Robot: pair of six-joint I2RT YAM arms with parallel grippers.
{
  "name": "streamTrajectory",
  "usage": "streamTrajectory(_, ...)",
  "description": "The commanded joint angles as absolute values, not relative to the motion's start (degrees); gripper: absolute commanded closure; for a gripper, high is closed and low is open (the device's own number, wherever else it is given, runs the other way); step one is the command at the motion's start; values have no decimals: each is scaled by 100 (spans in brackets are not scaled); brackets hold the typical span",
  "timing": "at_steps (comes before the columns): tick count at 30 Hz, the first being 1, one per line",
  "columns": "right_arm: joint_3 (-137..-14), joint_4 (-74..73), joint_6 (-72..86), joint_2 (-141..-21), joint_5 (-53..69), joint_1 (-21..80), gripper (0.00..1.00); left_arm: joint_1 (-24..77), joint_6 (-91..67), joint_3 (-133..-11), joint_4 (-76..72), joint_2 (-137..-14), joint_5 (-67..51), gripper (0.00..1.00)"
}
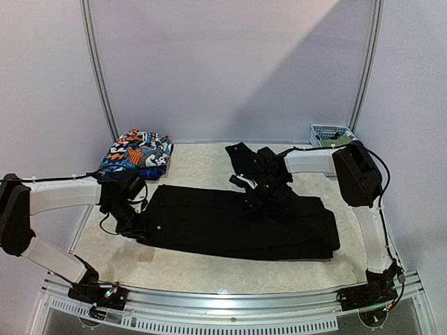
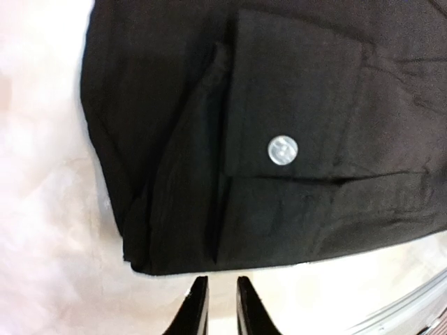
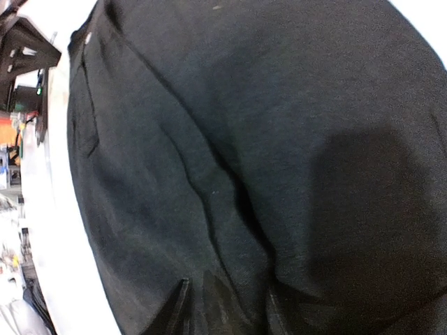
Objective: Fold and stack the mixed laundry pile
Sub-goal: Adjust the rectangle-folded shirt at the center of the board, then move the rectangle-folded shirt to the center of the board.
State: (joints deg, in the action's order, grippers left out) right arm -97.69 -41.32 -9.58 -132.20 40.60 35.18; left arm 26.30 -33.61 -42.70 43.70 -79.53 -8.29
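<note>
The long-sleeved black shirt lies folded lengthwise across the table, a cuff with a white button (image 2: 282,151) at the left. My left gripper (image 1: 130,220) hovers over bare table just off the cuff corner; its fingers (image 2: 198,307) stand a narrow gap apart with nothing between them. My right gripper (image 1: 250,190) is at the shirt's far edge; its fingers (image 3: 176,303) have a ridge of the black cloth (image 3: 223,209) bunched between them. The black shirt's other sleeve sticks out behind. The orange-blue-white print (image 1: 137,153) sits folded at the back left. The olive T-shirt is out of view.
A light-blue lattice basket (image 1: 330,132) stands at the back right corner. Metal frame posts rise at the back left and right. The table's front rail (image 1: 230,300) runs along the near edge, and also shows in the left wrist view (image 2: 412,307).
</note>
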Motion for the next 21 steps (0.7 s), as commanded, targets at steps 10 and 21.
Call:
streamTrajectory(10, -9649, -4627, -1277, -11575, 2882, 3159, 2, 2596, -3105, -5580, 4679, -7824, -246, 75)
streamTrajectory(21, -9515, -4065, -1207, -11367, 2767, 1657, 1, 3202, -2931, -6705, 3138, -9358, -308, 72)
